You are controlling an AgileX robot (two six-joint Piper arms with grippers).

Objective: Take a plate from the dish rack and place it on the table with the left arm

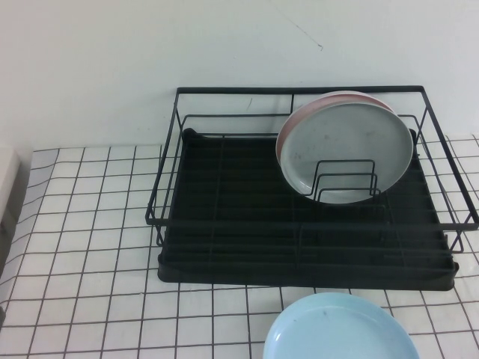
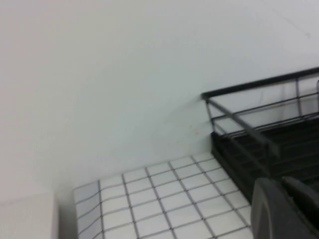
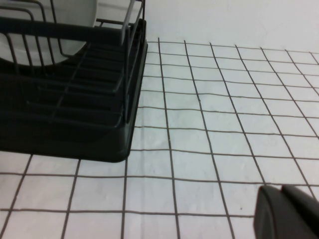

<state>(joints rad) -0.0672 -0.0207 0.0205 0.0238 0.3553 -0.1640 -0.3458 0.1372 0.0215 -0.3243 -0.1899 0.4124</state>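
Note:
The light blue plate [image 1: 340, 329] lies flat on the gridded white table [image 1: 90, 247] at the front edge, just in front of the black dish rack [image 1: 224, 247]. Neither arm shows in the high view. My left gripper [image 2: 281, 186] is shut and empty. It hovers over the table beside the rack's left end [image 2: 249, 149]. My right gripper [image 3: 281, 191] is shut and empty, low over the table to the right of the rack [image 3: 75, 124].
A pale grey plate [image 1: 344, 149] stands upright in the rack's right half with a pink-rimmed plate [image 1: 329, 97] behind it. The grey plate also shows in the right wrist view [image 3: 75, 20]. A white wall is behind the rack. A white box [image 1: 6, 187] sits at the far left.

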